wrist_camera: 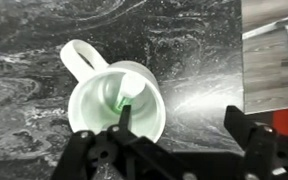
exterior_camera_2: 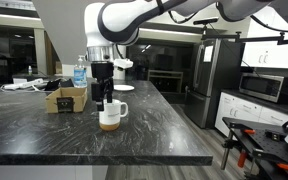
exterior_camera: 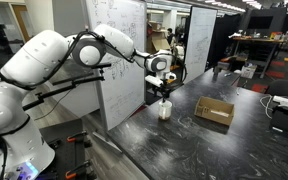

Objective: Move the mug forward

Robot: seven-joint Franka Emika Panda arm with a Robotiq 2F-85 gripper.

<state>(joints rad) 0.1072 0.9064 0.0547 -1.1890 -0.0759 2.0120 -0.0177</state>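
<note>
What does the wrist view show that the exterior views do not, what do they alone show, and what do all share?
Only the wrist view shows inside the small white cylindrical mug, with one finger of the black gripper within its rim and the other outside, clear of the wall. Only the exterior views show the white robot arm and the clear plastic bottle. All share the mug, the gripper and the dark marbled countertop.

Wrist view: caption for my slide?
Open hand straddles rim of white mug on dark marbled counter, one finger inside.
</note>
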